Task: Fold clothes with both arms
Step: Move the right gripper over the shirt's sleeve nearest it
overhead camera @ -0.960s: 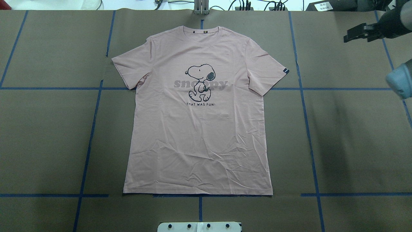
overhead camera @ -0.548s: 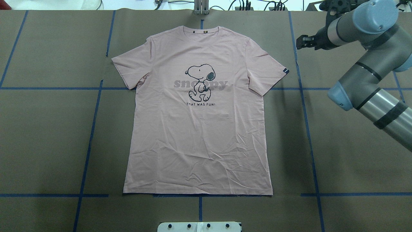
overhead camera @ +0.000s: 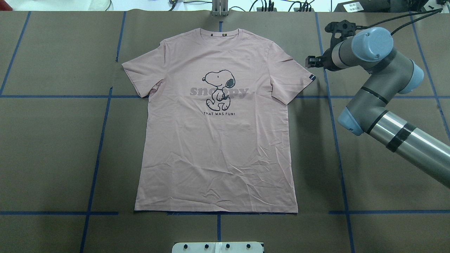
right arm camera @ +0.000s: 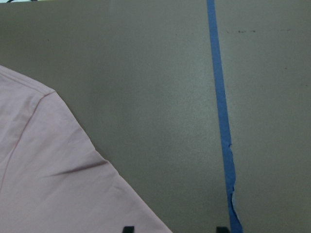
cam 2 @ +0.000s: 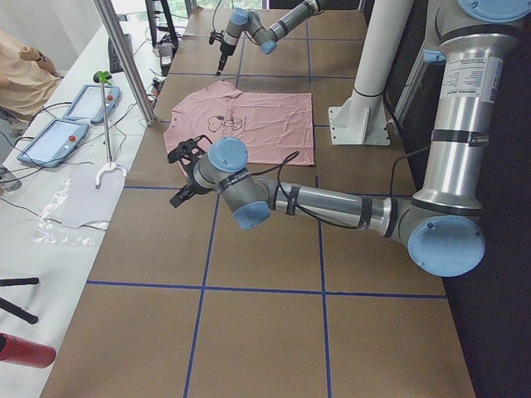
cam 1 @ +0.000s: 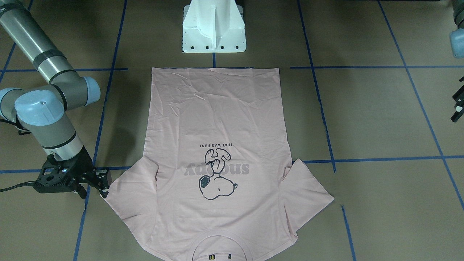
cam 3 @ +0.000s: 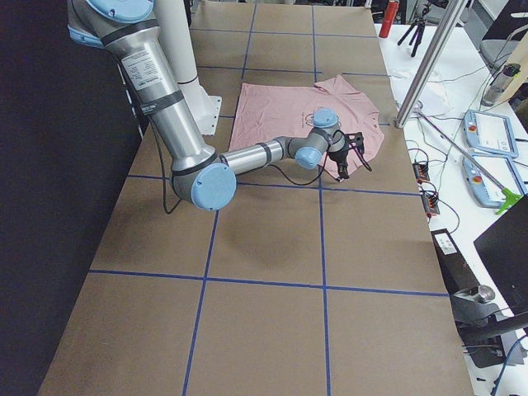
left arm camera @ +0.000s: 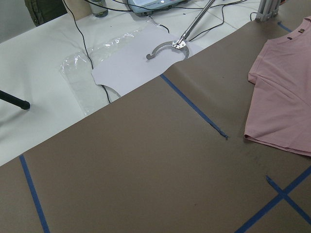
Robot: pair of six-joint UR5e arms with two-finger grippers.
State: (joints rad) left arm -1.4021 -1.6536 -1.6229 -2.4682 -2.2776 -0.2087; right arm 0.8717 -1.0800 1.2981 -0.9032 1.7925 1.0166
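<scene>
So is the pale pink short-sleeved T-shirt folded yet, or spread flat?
Spread flat, not folded: the pale pink short-sleeved T-shirt lies face up, both sleeves out, black-outline dog print showing.

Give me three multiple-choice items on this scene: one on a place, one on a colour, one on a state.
1. The right gripper is nearest which part of the shirt?
A. the hem
B. a sleeve
C. the collar

2. The shirt's colour is
A. pale pink
B. white
C. blue

3. The shirt lies
A. folded in half
B. flat and unfolded
C. bunched in a heap

Key:
1. B, the gripper sits just beside the tagged sleeve.
2. A, the cloth is pale pink in every view.
3. B, both sleeves and the hem lie spread out with the print showing.
</scene>
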